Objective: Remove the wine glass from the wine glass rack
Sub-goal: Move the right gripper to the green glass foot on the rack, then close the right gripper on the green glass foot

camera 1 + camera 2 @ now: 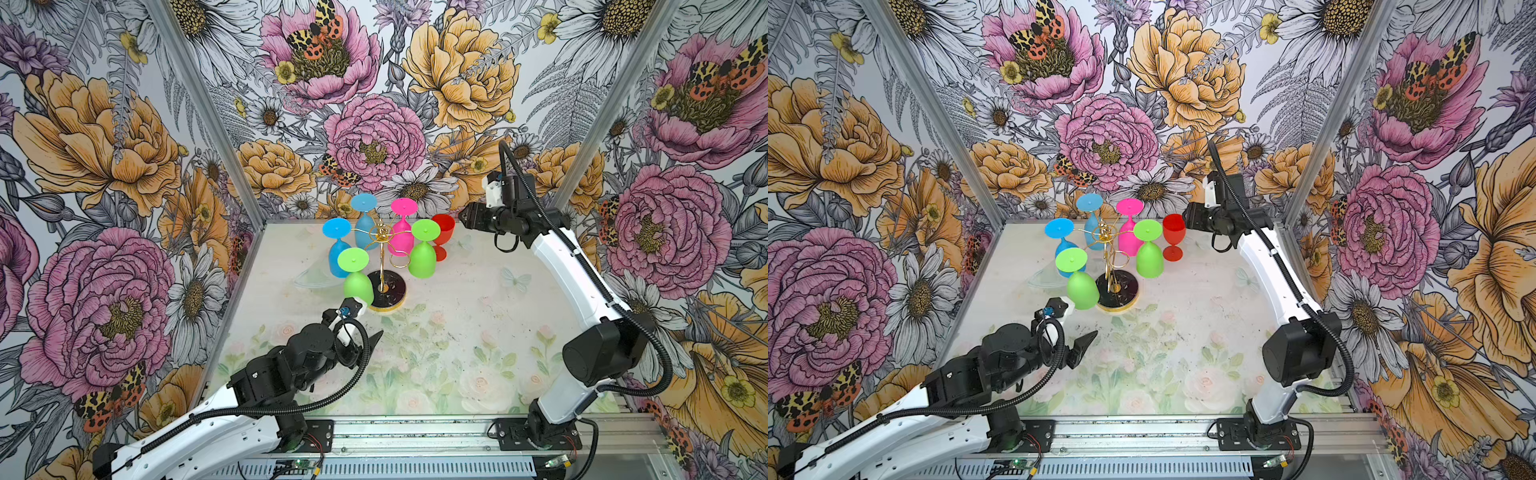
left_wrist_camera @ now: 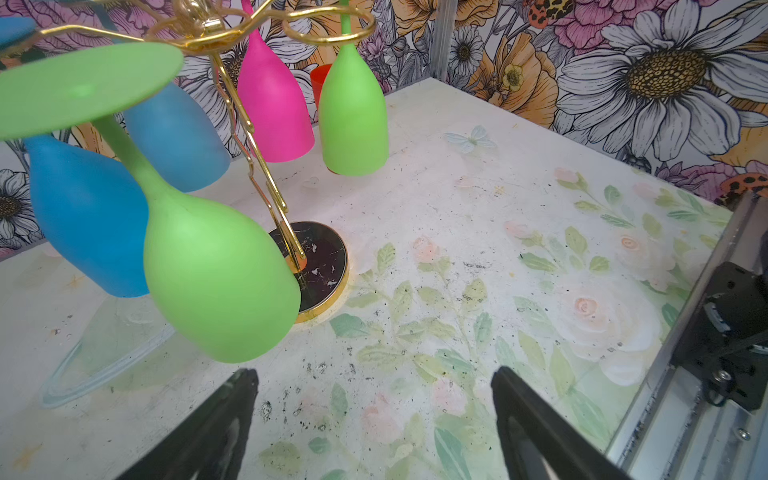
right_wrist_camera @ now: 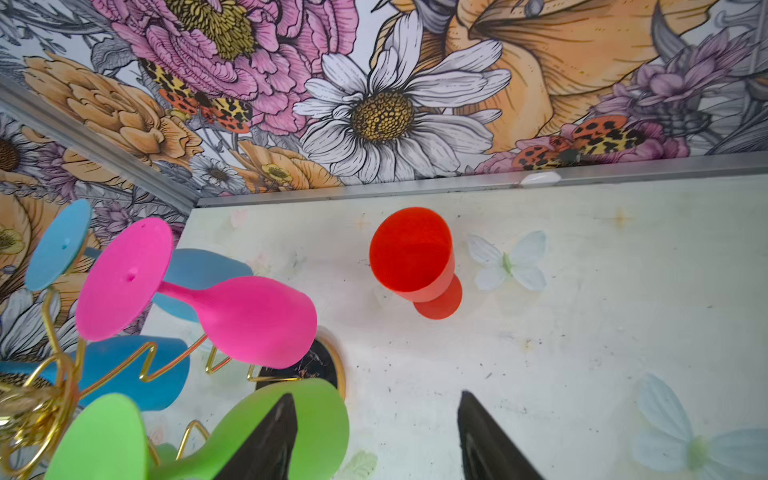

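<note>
I'm hovering my left gripper [image 2: 374, 374], jaws apart, empty; bumping the green wine glass [image 2: 220, 278] hanging just ahead risks toppling the wine glass rack [image 2: 328, 253].

Tabletop [image 1: 457, 332]: pale, printed with faded roses, green leaves and a white butterfly [image 3: 507, 262], with black specks scattered across it. Floral wallpaper [image 1: 374, 137] rising on three sides of tabletop: pink peonies, orange blooms, daisies. Spotted moth [image 1: 316, 37] printed high above tabletop's far edge. Aluminium posts [image 1: 199, 95] standing at tabletop's far corners. Metal rail [image 1: 415, 432] running along tabletop's near edge. Small circuit board [image 1: 301, 463], green light on, below tabletop's near edge. Clear piece [image 2: 104, 361] lying on tabletop's left part, shape hard to read.
</note>
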Controlling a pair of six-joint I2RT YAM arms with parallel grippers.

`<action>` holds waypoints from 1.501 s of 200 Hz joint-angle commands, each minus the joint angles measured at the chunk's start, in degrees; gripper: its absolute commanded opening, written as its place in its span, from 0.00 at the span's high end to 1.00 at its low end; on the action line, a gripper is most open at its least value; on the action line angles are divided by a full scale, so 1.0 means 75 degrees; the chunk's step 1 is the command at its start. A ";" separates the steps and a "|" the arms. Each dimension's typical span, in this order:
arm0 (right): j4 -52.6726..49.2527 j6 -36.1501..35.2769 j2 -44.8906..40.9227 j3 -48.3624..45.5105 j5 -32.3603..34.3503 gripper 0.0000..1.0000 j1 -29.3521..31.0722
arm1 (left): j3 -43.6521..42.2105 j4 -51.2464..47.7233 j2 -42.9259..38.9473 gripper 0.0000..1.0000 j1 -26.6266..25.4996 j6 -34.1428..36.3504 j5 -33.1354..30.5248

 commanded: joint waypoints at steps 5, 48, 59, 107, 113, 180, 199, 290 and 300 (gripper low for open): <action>0.0313 0.0581 -0.0648 -0.0419 -0.1312 0.39 0.0033 | -0.0071 0.0123 -0.0023 0.10 0.0253 -0.0120 0.0090; 0.1197 0.1115 -0.1157 -0.1354 -0.2409 0.41 0.0104 | -0.0065 0.0142 -0.0014 0.10 0.0860 -0.0254 0.0320; 0.1370 0.1197 -0.1224 -0.1522 -0.2566 0.41 0.0122 | -0.0061 0.0149 -0.0038 0.10 0.1032 -0.0285 0.0474; 0.2361 0.1864 -0.1238 -0.2026 -0.3195 0.42 0.0248 | -0.0090 0.0156 -0.0194 0.10 0.1517 -0.0369 0.0799; 0.2406 0.1899 -0.1220 -0.2038 -0.3195 0.42 0.0272 | -0.0082 0.0165 -0.0209 0.10 0.1542 -0.0370 0.0816; 0.2823 0.2246 -0.0920 -0.2050 -0.3318 0.49 0.0438 | -0.0094 0.0199 -0.0270 0.10 0.1678 -0.0384 0.0817; 0.2849 0.2307 -0.0834 -0.2038 -0.3317 0.50 0.0458 | -0.0104 0.0214 -0.0262 0.10 0.1702 -0.0361 0.0817; 0.3141 0.2714 -0.0667 -0.2208 -0.3452 0.64 0.0509 | -0.0083 0.0201 -0.0321 0.10 0.1713 -0.0283 0.1110; 0.3209 0.2768 -0.0644 -0.2235 -0.3492 0.67 0.0498 | -0.0082 0.0200 -0.0332 0.10 0.1713 -0.0290 0.1110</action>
